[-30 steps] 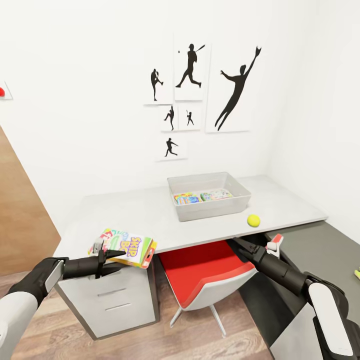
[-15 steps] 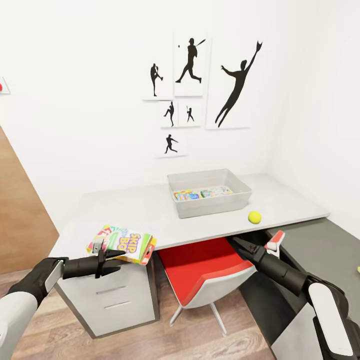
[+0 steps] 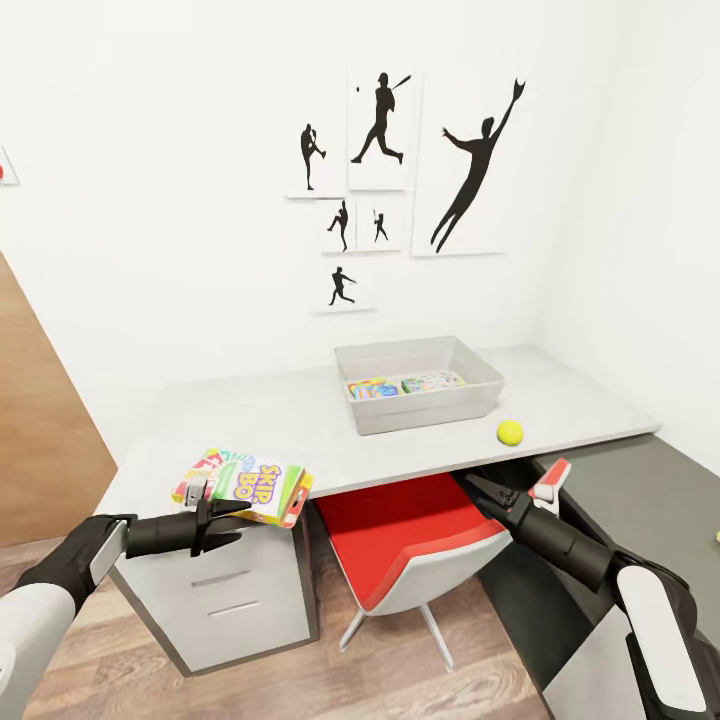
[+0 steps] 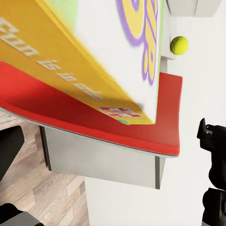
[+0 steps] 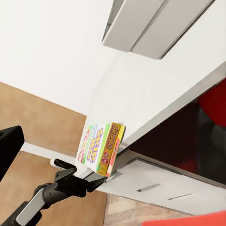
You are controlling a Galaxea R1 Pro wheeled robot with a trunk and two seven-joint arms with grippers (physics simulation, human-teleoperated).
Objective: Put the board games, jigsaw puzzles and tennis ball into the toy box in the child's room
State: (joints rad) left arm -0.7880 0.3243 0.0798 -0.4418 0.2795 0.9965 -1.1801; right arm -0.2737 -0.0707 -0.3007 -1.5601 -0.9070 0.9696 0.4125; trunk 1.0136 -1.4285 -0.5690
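Note:
My left gripper (image 3: 220,500) is open and empty beside the white and orange "SKIP BO" board game (image 3: 255,485), which lies on the front left corner of the table (image 3: 270,420). That box looms close in the left wrist view (image 4: 94,42) and appears in the right wrist view (image 5: 99,148). The light-grey toy box (image 3: 420,412) stands mid-table with two colourful flat toys (image 3: 375,389) inside. The tennis ball (image 3: 510,432) lies on the table just right of the toy box. My right gripper (image 3: 505,490) is open and empty below the table's front edge. The bed is out of view.
A red chair (image 3: 410,540) is tucked under the table between my arms. White drawers (image 3: 230,590) sit below the left gripper. A lower dark-grey desk (image 3: 640,490) joins at the right, and a brown door (image 3: 40,440) stands at the left.
The whole picture has drifted slightly, so the camera moved. Both arms keep the same pose.

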